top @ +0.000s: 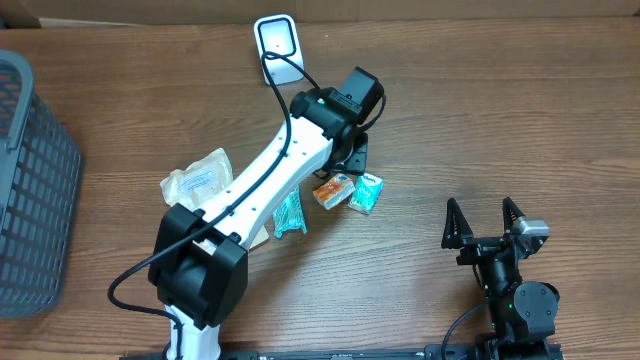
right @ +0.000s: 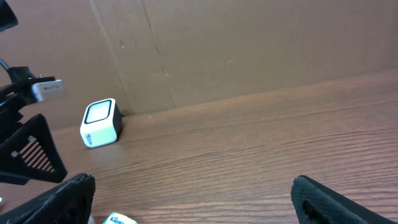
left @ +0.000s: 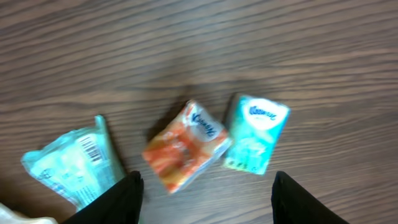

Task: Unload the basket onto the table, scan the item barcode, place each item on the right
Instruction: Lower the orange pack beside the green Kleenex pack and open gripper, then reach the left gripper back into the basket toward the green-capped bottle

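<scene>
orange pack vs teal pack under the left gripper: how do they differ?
Colour: the orange pack is orange and white, the teal pack teal and white.
Pose: the orange pack lies steeply diagonal, the teal pack only slightly tilted.
Place: the orange pack sits centred under the left gripper, the teal pack off to the right in the wrist view.
Shared: both are small soft tissue packs lying flat on the table, no barcode showing.

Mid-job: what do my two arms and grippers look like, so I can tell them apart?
The left arm has white links, black joints and a black cable along it; the left gripper has black fingers. The right arm is all black with a small green light; the right gripper has black triangular fingers and a grey block beside them.
</scene>
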Controlling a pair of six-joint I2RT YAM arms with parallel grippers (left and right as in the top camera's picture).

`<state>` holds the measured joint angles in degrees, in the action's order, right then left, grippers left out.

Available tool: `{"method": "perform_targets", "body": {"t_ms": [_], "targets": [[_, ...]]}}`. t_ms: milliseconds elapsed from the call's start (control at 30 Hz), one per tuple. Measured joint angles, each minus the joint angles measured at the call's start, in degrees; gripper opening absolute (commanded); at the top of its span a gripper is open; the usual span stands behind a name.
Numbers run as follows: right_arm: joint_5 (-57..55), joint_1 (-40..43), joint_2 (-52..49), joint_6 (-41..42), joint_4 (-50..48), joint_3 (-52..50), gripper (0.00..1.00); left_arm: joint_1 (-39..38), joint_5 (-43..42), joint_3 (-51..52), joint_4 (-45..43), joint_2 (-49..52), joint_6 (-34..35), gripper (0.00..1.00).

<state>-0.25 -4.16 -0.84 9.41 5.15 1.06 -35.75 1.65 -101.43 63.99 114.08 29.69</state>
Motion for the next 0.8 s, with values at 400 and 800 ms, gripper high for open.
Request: {"method": "perform_targets", "body": {"t_ms": [400,800], "targets": [[0.0,0.0,0.0,0.0,0.0,0.0,1.00,14.6,3.9,-17.8,17.2,-9.1,-0.7,0.77],[0.0,0.0,0.0,0.0,0.0,0.0,1.00,56.0,12.3,-20.1,23.9,-27.6,-2.3,1.00]]}}
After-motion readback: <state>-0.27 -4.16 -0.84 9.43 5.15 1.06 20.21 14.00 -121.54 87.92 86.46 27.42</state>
